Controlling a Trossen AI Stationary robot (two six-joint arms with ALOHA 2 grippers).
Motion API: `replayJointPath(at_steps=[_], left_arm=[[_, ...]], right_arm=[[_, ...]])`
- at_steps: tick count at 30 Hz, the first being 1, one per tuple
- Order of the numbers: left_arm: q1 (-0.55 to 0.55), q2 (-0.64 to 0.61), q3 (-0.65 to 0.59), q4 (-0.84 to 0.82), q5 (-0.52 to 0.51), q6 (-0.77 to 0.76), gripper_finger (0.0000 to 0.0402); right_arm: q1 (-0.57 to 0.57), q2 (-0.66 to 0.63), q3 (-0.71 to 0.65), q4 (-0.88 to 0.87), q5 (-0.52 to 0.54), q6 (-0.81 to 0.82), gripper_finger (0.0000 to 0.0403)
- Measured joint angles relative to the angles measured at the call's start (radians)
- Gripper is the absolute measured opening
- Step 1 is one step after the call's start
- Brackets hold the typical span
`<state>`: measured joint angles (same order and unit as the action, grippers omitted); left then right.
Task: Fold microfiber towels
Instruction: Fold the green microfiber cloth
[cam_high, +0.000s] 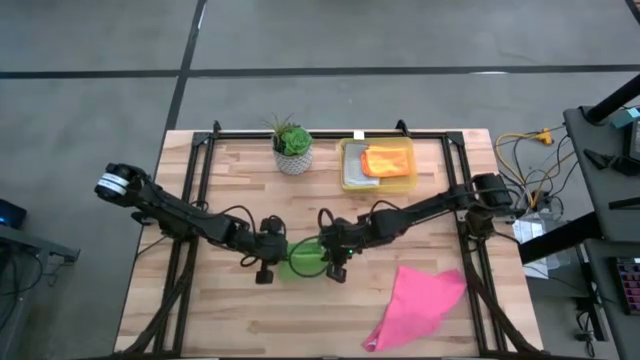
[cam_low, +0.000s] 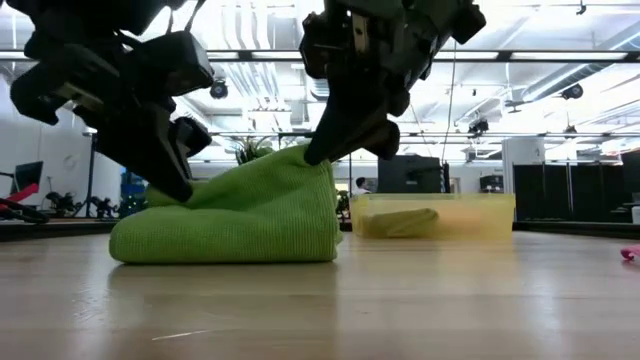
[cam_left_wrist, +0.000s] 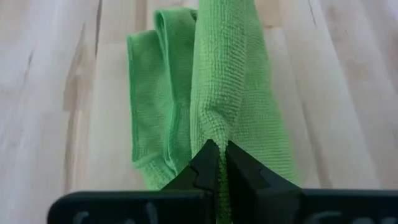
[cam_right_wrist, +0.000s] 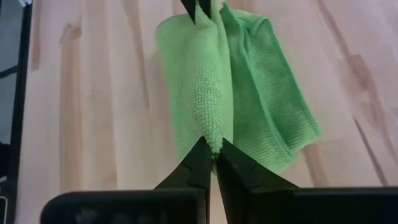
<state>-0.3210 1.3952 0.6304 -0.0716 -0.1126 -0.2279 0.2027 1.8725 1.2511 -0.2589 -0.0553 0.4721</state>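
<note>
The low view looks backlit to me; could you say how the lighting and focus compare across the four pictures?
Low view: bright ceiling lights silhouette both arms, yet the green towel stays readable. High view: even light, soft shadows under the arms. Left wrist view: towel weave crisp near the left gripper, table pale and washed out. Right wrist view: the same at the right gripper.

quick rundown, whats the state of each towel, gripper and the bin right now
green towel: folded over, pinched at both ends
left gripper: shut on green towel
right gripper: shut on green towel
pink towel: lying loose, unfolded
orange towel: folded in the bin
yellow bin: upright, holding towels
</note>
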Motion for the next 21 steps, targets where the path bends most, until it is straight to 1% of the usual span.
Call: replayJointPath(at_steps=[8,11,14,17,21], left_arm=[[0.000,0.021,0.000,-0.001,-0.049,-0.006,0.0000],[0.000,0.025,0.000,-0.001,-0.060,-0.048,0.0000],[0.000,0.026,0.000,-0.006,-0.107,-0.069,0.0001],[0.000,0.025,0.000,-0.019,-0.178,-0.080,0.0019],[0.006,0.022,0.000,-0.029,-0.218,-0.080,0.0069]], right_arm=[[-0.027,0.000,-0.009,0.002,0.012,0.000,0.0013],[-0.038,0.000,-0.010,0.002,0.030,0.012,0.0013],[-0.058,0.000,-0.012,0.002,0.030,0.043,0.0013],[-0.080,0.000,-0.015,0.000,0.035,0.049,0.0019],[-0.107,0.000,-0.015,0.001,0.082,0.078,0.0051]])
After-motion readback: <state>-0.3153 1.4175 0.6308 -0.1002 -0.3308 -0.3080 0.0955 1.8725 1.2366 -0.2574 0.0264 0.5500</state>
